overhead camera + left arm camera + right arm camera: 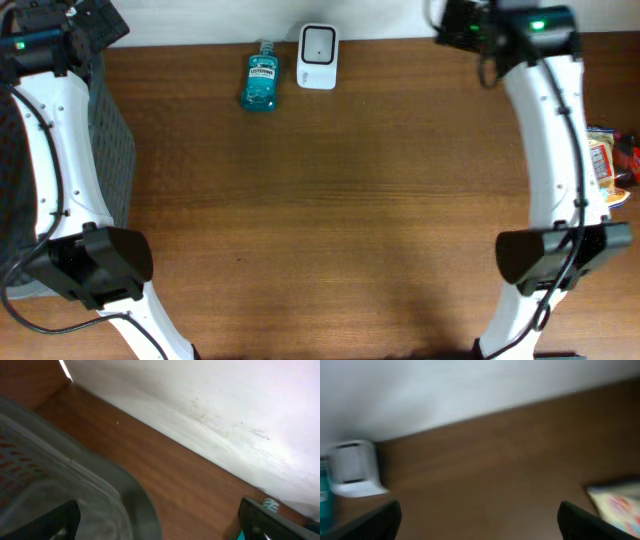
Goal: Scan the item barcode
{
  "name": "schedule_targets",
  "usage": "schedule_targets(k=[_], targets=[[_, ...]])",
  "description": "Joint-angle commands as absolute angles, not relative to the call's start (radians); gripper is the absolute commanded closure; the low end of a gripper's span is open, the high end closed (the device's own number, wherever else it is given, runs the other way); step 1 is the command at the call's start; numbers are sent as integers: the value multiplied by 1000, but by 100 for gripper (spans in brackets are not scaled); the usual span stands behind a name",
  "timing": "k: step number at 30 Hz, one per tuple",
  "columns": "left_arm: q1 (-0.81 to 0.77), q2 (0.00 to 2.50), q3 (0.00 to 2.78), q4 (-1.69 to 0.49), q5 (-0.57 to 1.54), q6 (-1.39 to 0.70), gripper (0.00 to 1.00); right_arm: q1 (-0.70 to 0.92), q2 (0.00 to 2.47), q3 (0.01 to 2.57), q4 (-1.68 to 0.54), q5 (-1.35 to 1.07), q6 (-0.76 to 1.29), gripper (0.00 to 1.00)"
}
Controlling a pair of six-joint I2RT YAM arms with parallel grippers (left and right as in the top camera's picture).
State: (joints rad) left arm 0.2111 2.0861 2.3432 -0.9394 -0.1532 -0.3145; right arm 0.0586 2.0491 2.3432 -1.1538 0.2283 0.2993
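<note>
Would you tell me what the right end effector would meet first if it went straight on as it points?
The right end effector probably meets bare table before the wall, though blur hides depth; the scanner lies left of that line, the colourful packet right.

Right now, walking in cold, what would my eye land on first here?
Probably the teal mouthwash bottle at the far edge of the wooden table, a bright spot of colour, with a small white scanner just to its right in the overhead view. After that, the white left arm and right arm, one curving along each side of the table.
</note>
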Motion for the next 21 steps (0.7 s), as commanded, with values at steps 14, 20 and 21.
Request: schedule_targets(k=[14,20,21], targets=[[150,2077,2365,-834,574,-109,1,-131,2067,2339,-1250,229,303,1],[-50,2143,2359,-895,140,28,1,-131,2067,2339,-1250,229,303,1],[-65,2172,2359,-899,130,28,1,-131,2067,2339,-1250,229,303,1]])
